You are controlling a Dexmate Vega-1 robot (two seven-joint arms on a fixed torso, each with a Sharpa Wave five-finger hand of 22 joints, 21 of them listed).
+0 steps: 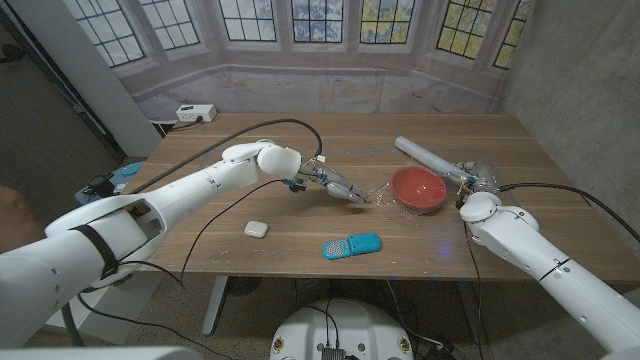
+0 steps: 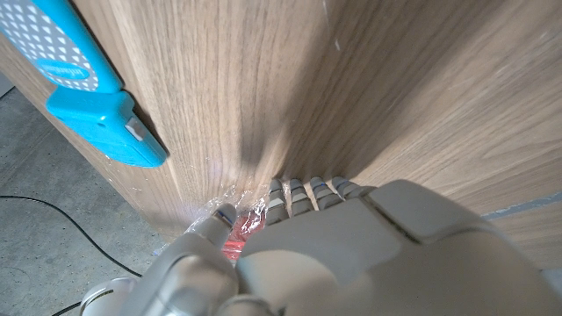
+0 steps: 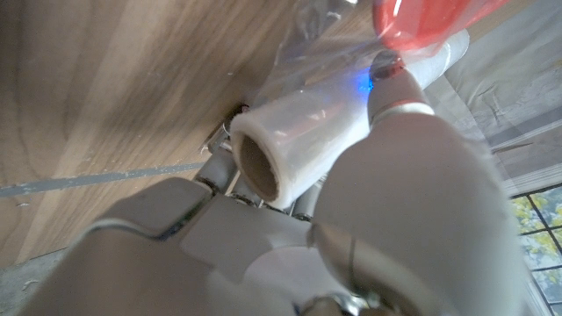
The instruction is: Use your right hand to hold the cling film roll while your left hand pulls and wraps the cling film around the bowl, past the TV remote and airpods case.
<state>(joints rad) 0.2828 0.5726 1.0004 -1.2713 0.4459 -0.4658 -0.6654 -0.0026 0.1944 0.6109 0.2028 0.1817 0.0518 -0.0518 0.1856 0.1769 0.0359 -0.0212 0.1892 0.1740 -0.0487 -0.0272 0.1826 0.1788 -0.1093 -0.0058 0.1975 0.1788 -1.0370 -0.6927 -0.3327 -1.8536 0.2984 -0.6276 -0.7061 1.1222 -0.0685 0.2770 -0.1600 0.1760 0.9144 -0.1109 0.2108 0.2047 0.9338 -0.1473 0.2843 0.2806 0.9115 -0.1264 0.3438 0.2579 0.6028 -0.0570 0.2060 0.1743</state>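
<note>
**Colours on the table**

The bowl is red. The remote is bright blue with white dots on part of it. The earbud case is white. The film roll is whitish, its core brown. The table is brown wood grain.

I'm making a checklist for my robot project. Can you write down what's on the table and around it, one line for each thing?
Surface: wooden table, bare wood between the things.
Job's things: red bowl with cling film stretched to its left; cling film roll behind the bowl.
Clutter: blue remote near the front edge; white earbud case to its left.
Hands: left hand is open at the film's edge; right hand holds the roll.
Cables: black cables run along both arms and across the table.
Surroundings: window backdrop, power strip at the far left corner.
</note>
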